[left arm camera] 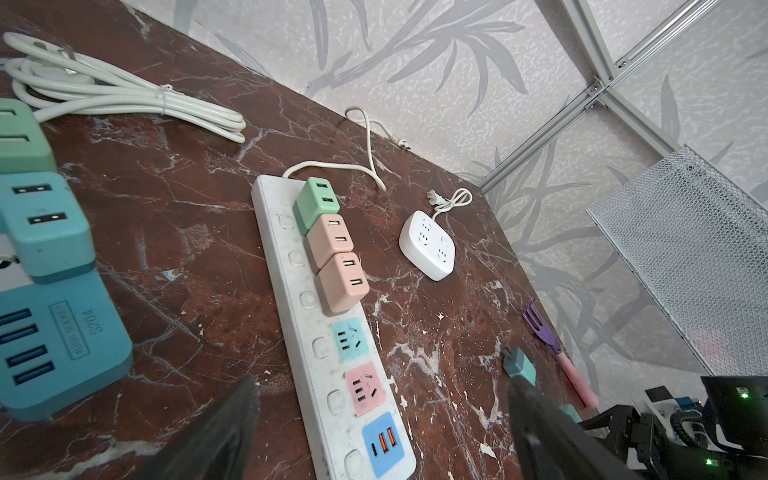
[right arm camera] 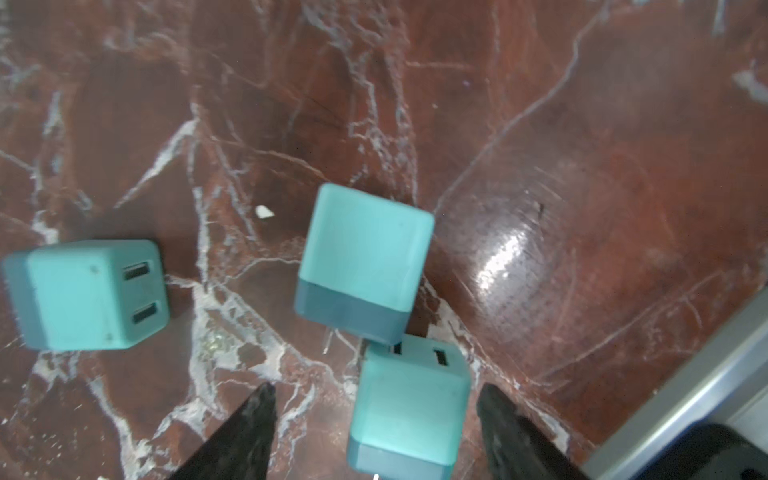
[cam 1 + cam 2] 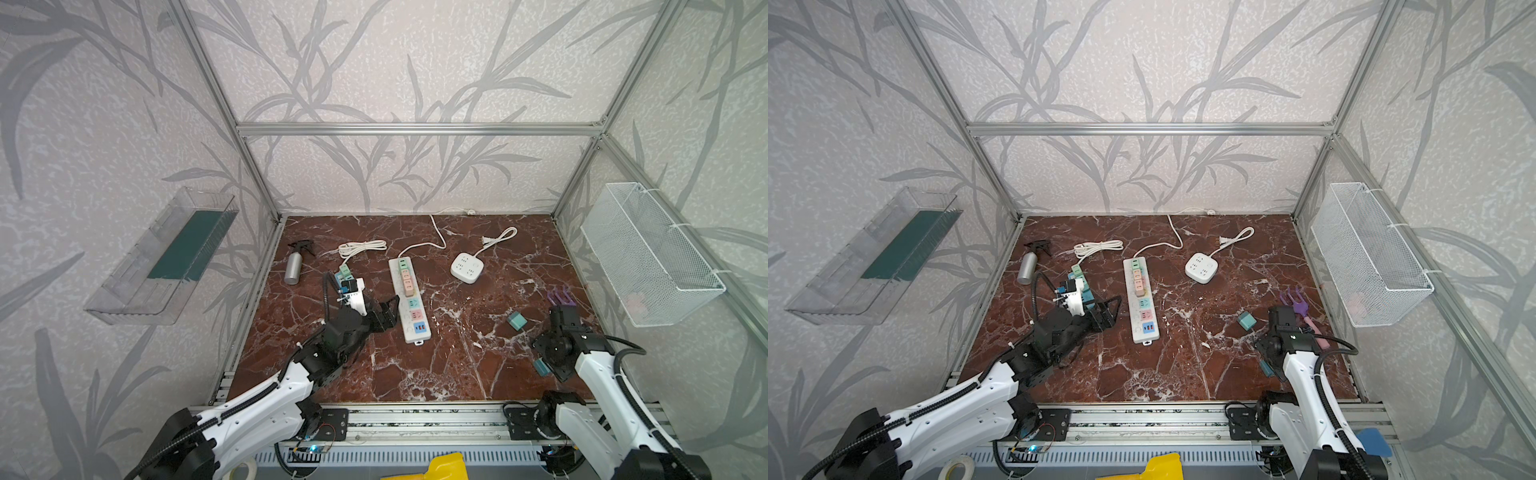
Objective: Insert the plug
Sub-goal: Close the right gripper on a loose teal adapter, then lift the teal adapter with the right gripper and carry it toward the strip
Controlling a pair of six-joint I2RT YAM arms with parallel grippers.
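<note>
Right gripper (image 2: 376, 392): fingers apart, straddling a teal plug (image 2: 409, 407) that lies on the marble table (image 2: 582, 124). Gaps show on both sides, so no clamp yet. The plug's USB slots face away from the wrist (prongs probably point back toward it; only a glint shows at the frame edge). A second teal cube (image 2: 365, 266) touches or overlaps its far end, cannot tell which. A third teal cube (image 2: 87, 295) lies apart.

All of this sits well to the right of the long power strip (image 3: 409, 301), off its near end.

Left gripper (image 1: 382, 380): fingers wide apart, empty, hanging just to the left of the strip. Plugged cubes (image 1: 332, 245) fill the strip's far sockets. The teal socket (image 1: 351, 338) nearer this end is free.

Judgement: grasp step in hand. The next move calls for closing on the side faces without nudging the neighbour, then lifting, turning the prongs down and carrying to the free socket.
</note>
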